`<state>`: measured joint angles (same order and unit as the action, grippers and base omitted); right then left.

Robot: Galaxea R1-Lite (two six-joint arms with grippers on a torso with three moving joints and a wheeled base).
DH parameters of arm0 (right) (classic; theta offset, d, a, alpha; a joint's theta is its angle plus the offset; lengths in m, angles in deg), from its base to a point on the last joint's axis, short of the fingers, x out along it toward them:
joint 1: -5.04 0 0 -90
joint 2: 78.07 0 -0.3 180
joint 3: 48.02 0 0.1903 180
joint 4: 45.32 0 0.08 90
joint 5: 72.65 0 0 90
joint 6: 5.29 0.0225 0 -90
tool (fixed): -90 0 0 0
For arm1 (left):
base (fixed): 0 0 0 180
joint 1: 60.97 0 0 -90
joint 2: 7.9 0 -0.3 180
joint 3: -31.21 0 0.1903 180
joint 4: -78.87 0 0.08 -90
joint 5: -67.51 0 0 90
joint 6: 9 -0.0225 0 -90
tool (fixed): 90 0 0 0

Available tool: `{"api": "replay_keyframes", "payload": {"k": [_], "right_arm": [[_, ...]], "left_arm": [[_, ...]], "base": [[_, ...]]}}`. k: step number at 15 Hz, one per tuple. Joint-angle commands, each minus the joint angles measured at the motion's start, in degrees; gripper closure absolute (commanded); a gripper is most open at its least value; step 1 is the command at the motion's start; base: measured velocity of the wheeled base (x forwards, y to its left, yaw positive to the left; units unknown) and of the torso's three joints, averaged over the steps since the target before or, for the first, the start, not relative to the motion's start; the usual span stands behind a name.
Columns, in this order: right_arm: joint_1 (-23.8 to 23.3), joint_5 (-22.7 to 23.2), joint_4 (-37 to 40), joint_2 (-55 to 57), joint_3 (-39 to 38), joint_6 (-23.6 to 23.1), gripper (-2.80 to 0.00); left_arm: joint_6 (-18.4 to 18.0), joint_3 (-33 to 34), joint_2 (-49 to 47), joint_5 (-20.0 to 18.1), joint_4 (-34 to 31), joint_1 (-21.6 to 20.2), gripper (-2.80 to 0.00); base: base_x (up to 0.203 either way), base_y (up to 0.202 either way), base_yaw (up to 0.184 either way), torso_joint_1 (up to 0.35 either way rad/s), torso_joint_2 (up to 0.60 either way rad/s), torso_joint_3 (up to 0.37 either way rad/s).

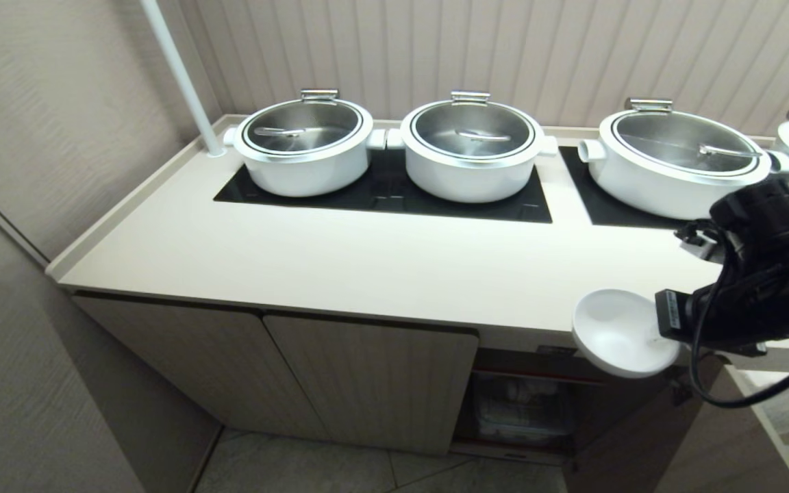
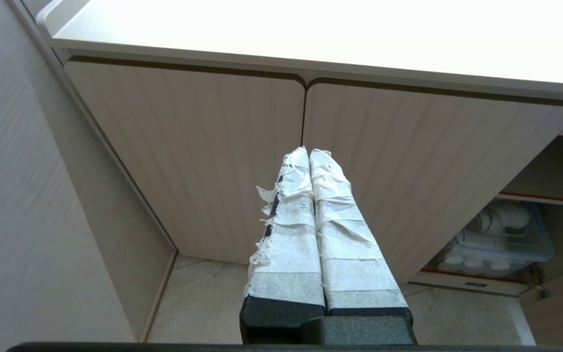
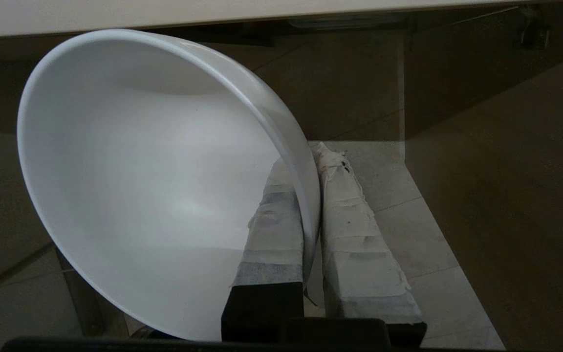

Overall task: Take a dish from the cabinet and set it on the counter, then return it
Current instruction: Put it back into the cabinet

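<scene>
My right gripper (image 1: 665, 327) (image 3: 306, 159) is shut on the rim of the dish (image 1: 617, 332) (image 3: 140, 186), a plain white bowl, with one finger inside and one outside. The bowl hangs tilted at the counter's (image 1: 367, 260) front edge on the right, over the cabinet's (image 1: 367, 383) open compartment (image 1: 524, 404). In the left wrist view my left gripper (image 2: 308, 152) is shut on nothing and points at the two shut ribbed doors (image 2: 188, 156) below the counter (image 2: 311, 29).
Several white pots with glass lids (image 1: 305, 144) (image 1: 473, 147) (image 1: 675, 161) stand on black hob panels (image 1: 381, 192) at the back. A white pole (image 1: 182, 82) rises at the back left. A clear bin of white dishes (image 2: 501, 234) sits in the open compartment. A wall (image 1: 38, 137) closes the left side.
</scene>
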<state>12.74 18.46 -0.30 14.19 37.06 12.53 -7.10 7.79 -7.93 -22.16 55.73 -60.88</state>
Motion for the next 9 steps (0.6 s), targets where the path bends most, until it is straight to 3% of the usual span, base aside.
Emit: {"api": "replay_keyframes", "payload": {"k": [1,9], "right_arm": [[0.1,0.1,0.0,-6.1,-3.3,0.1,0.00],[0.1,0.1,0.5,-19.0,-13.7,0.0,0.00]], "left_arm": [[0.0,0.0,0.0,0.0,0.0,0.0,0.00],[0.0,0.0,0.0,0.0,0.0,0.0,0.00]], "base": [[0.000,0.000,0.000,0.000,0.00,0.000],[0.000,0.000,0.000,0.000,0.00,0.000]]}}
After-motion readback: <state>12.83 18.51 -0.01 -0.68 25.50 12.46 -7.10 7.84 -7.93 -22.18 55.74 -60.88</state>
